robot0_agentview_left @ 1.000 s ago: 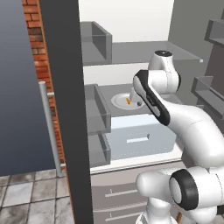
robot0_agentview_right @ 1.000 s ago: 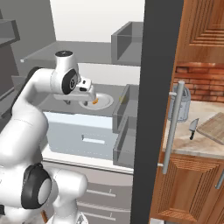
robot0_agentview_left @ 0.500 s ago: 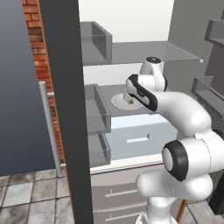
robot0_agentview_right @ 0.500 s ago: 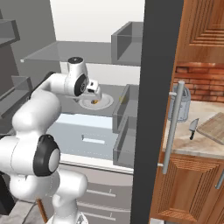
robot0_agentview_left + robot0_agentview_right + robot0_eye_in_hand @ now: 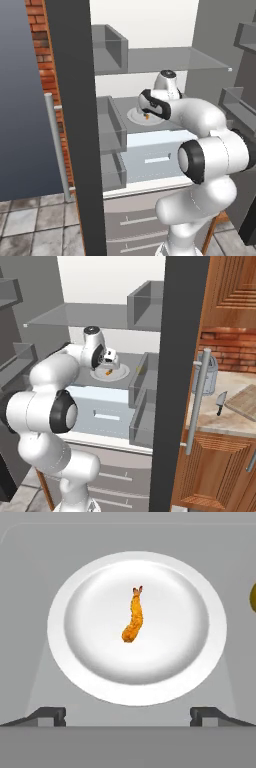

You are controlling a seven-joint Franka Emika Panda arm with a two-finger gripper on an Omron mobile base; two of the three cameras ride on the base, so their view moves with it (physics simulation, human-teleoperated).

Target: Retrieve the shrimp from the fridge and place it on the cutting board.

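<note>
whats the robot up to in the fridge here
The white arm is reaching into the open fridge, its end effector open and poised over a round white plate on a shelf. The shrimp lies near the middle of that plate, not yet gripped. The cutting board sits on the counter to the right of the fridge, beside a knife.

Shrimp (image 5: pixel 133 618): orange-yellow, slightly curved, lying flat near the middle of a round white plate (image 5: pixel 95 677) on a shelf inside the fridge (image 5: pixel 75 125). Fridge: dark grey doors swung open, pale grey interior with glass shelves and a drawer. Cutting board (image 5: pixel 245 402): light-brown wood, flat on the desk, outside the fridge.
</note>
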